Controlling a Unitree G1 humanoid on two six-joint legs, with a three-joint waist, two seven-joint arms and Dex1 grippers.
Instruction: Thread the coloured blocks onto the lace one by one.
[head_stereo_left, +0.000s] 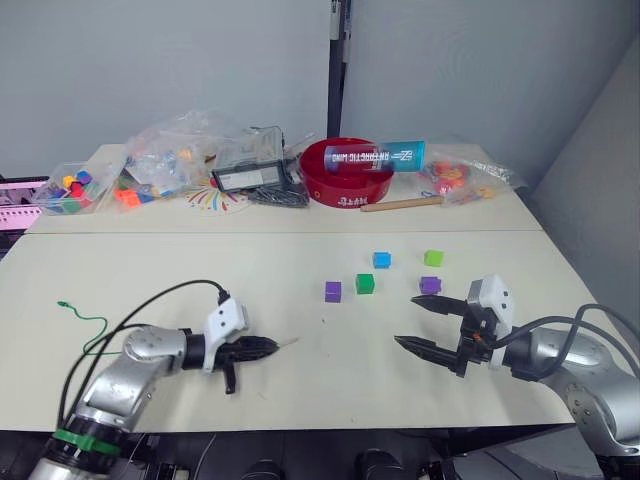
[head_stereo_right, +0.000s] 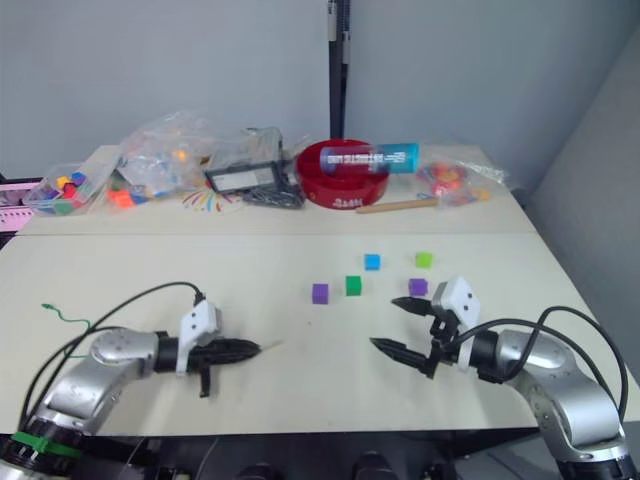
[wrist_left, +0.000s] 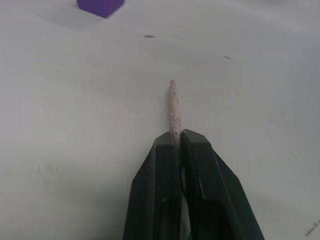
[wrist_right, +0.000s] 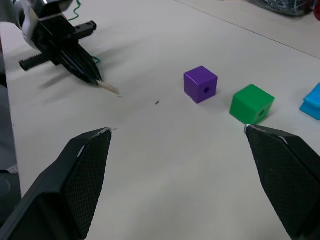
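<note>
Pinching the lace's stiff tip (wrist_left: 173, 107) in my left gripper (head_stereo_left: 262, 347), fingers clamped on it, I had threaded nothing yet. My right gripper (head_stereo_left: 420, 323) hung spread wide and empty. All five blocks lay loose on the table (head_stereo_left: 200, 265), the nearest purple one (head_stereo_left: 333, 290) between both grippers.

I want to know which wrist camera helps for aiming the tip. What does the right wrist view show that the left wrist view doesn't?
Right wrist view: the open right gripper, the green block, a blue block's edge, and the left gripper side-on. Left wrist view: the left gripper shut on the lace tip, seen along its length. Both: the tip, one purple block and the table.
</note>
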